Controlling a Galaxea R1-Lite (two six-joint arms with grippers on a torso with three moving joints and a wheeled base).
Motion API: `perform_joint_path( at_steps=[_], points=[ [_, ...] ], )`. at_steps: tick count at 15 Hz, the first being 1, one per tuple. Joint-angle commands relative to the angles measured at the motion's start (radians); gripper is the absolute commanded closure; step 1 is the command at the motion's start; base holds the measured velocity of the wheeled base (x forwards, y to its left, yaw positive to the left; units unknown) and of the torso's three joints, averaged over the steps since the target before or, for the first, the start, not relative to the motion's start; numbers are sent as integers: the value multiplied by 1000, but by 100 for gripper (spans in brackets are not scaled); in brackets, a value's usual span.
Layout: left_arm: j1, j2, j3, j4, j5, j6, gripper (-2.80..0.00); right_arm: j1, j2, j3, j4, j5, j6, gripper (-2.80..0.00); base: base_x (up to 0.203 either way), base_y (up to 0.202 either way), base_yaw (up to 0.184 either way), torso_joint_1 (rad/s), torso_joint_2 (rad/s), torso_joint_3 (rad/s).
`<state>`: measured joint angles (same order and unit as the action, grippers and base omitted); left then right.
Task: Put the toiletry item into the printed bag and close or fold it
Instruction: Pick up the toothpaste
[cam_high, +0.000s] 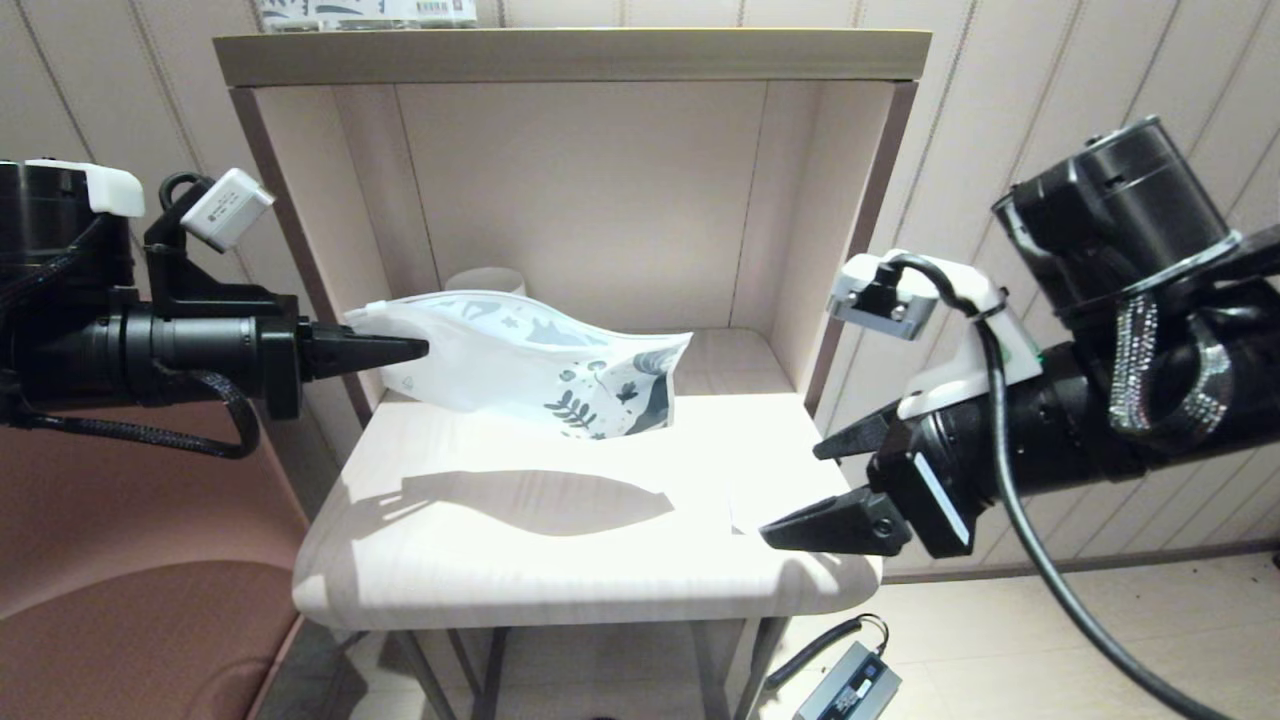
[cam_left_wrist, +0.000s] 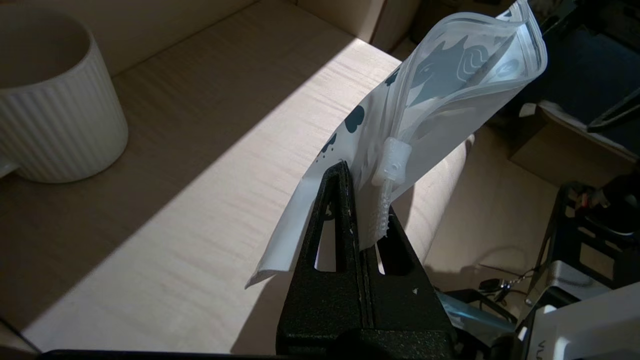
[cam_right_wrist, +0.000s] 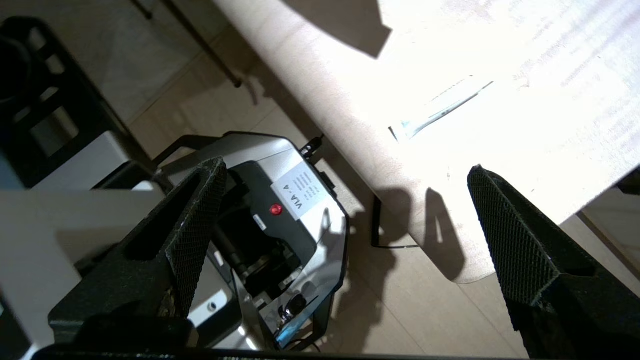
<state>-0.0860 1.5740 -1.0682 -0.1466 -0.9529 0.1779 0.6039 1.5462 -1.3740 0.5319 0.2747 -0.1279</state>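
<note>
The printed bag (cam_high: 540, 360) is a white semi-translucent pouch with dark leaf prints at its right end. It hangs above the small table (cam_high: 560, 570), sagging toward the right. My left gripper (cam_high: 415, 348) is shut on its left corner. In the left wrist view the black fingers (cam_left_wrist: 367, 200) pinch the bag (cam_left_wrist: 450, 85) just below its white zip slider (cam_left_wrist: 391, 161). My right gripper (cam_high: 790, 493) stands open off the table's right front corner, holding nothing (cam_right_wrist: 346, 167). A thin flat pale packet (cam_right_wrist: 440, 107) lies on the table ahead of it.
A white ribbed mug (cam_high: 487, 280) stands behind the bag at the back of the shelf niche (cam_left_wrist: 50, 110). A printed box with a barcode (cam_high: 365, 12) rests on the shelf top. A power brick (cam_high: 848, 690) lies on the floor, and the robot base (cam_right_wrist: 280, 200) shows below.
</note>
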Motion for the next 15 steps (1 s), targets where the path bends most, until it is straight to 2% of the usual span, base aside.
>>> perform_joint_path(
  at_steps=[1, 3, 6, 9, 15],
  points=[
    [0, -38, 17, -2, -1, 0, 0, 62, 46, 21, -31, -121, 70, -280, 0, 0, 0, 0, 0, 0],
    [-1, -54, 37, -4, -1, 1, 0, 85, 69, 41, -86, -158, 98, -280, 0, 0, 0, 0, 0, 0],
    [-1, -54, 62, -8, -3, 2, 0, 114, 105, 107, -122, -276, 143, -280, 0, 0, 0, 0, 0, 0],
    [-1, -48, 71, -13, -4, 5, 0, 115, 116, 169, -189, -286, 182, -280, 0, 0, 0, 0, 0, 0],
    [-1, -38, 76, -13, -7, 5, 0, 97, 195, 166, -270, -290, 189, -280, 0, 0, 0, 0, 0, 0]
  ],
)
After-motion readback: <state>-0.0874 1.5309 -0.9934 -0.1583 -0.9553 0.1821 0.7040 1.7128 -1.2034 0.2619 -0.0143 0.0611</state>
